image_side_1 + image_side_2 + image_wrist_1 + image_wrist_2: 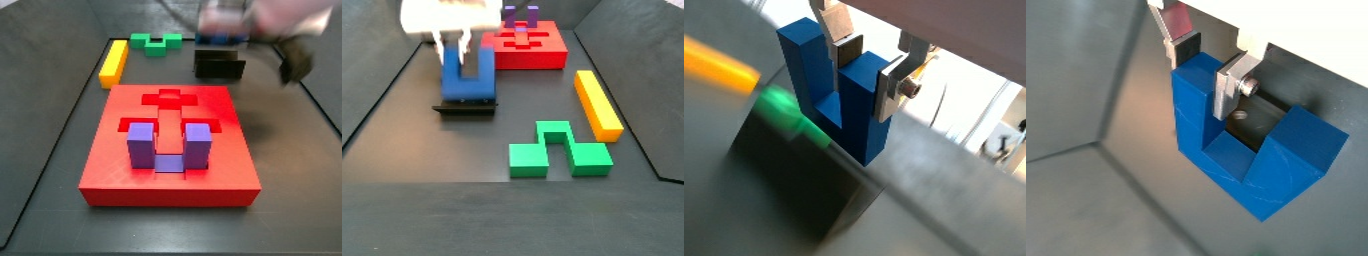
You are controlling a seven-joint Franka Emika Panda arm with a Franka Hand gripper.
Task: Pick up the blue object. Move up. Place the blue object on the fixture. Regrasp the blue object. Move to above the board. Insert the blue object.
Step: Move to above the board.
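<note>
Tool (pixel 465 58) is above the fixture (pixel 468 106) at the left of a side view, and its silver fingers (pixel 894 88) are clamped on one prong of the blue object (pixel 466 78). In both wrist views a plate presses each face of that prong, while the other prong (pixel 1309 145) stands free beside it. The blue object is held with its prongs pointing up, its base in the air, well clear of the fixture's dark top.

Moving right across the tabletop (pixel 422 150), the red board (pixel 529 47) lies behind, with a purple block (pixel 521 14) already set in it. Nearer the front a green block (pixel 556 148) lies flat, and to its right a yellow bar (pixel 597 102) runs along the edge. From the opposite side view the board (pixel 167 140) fills the middle, its cross-shaped recess (pixel 170 100) partly open above the purple block (pixel 167 145), and the blurred tool (pixel 234 25) hangs over the fixture (pixel 219 63) at the back.

I judge this to be just after the fixture stage: the piece is in the new grip and being carried away. The next move calls for travel to above the board with the piece kept square to its recess.
</note>
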